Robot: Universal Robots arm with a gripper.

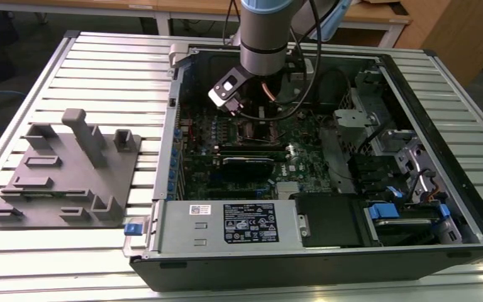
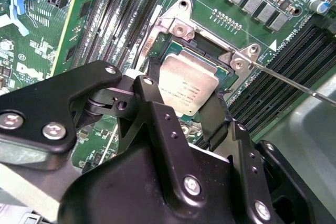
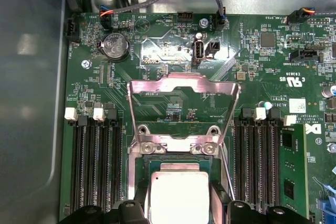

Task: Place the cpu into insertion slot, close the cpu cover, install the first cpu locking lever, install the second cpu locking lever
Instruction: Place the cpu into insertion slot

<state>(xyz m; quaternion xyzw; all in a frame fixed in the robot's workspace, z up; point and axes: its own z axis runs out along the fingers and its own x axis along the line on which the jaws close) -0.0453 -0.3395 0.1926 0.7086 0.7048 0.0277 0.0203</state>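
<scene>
cpu (image 2: 188, 85): silvery-grey top with faint dark print
cover (image 3: 184, 83): bare silvery metal
slot (image 2: 208, 55): frame looks dark, possibly black
board (image 3: 252, 66): green with fine pale tracing
memory slots (image 3: 97, 171): black with white clips
gripper (image 2: 185, 94): matt black with silver screws
table (image 1: 107, 69): pale grey, ribbed in stripes
jig (image 1: 57, 182): plain mid-grey

Grey fixture (image 1: 65, 176) beside computer case (image 1: 309, 269)

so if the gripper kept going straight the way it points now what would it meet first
Most likely the cpu: the gripper points straight at its metal top, which lies at the insertion slot. The gap between them is unclear. The cpu cover stands raised, out of that line.
</scene>
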